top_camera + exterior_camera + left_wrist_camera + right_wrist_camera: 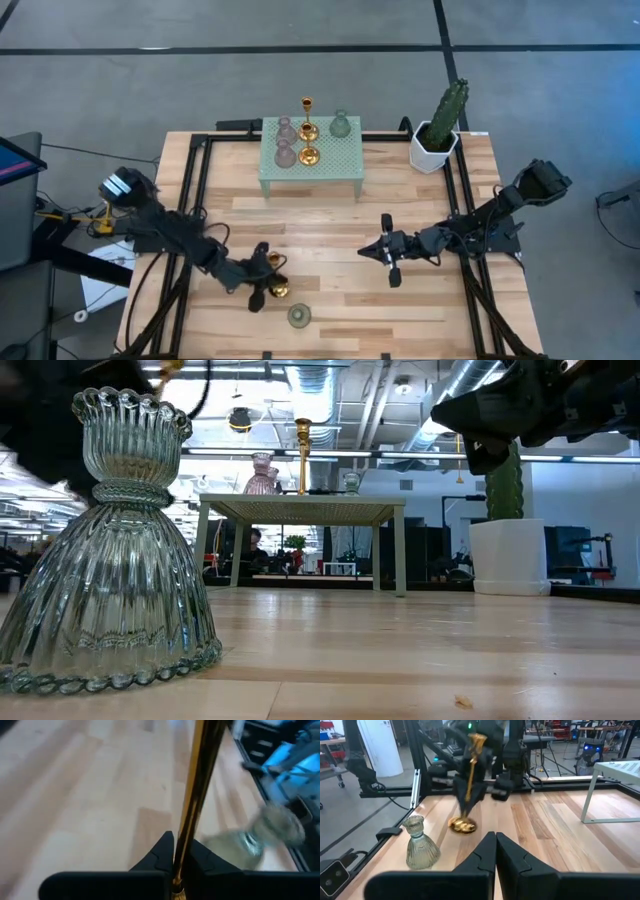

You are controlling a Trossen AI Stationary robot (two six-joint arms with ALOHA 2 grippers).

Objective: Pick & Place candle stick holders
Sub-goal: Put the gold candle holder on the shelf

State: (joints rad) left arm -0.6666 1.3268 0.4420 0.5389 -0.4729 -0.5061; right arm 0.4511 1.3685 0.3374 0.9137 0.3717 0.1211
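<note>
While the left gripper (262, 277) pinched the thin stem of a gold candle stick holder (467, 785) near the table's (420, 300) front edge, it risked tipping into the sage holder (299, 316) nearby, the right gripper (388, 255) idling with fingers pressed together.

Three gold candle stick holders: two (307, 118) (309, 154) on the mint stand (345, 160), one (276, 280) in the left gripper. Two pink (285, 129) (285, 154). Two green: one (340, 124) on the stand, one (299, 316) on the surface. One cactus (447, 110).
</note>
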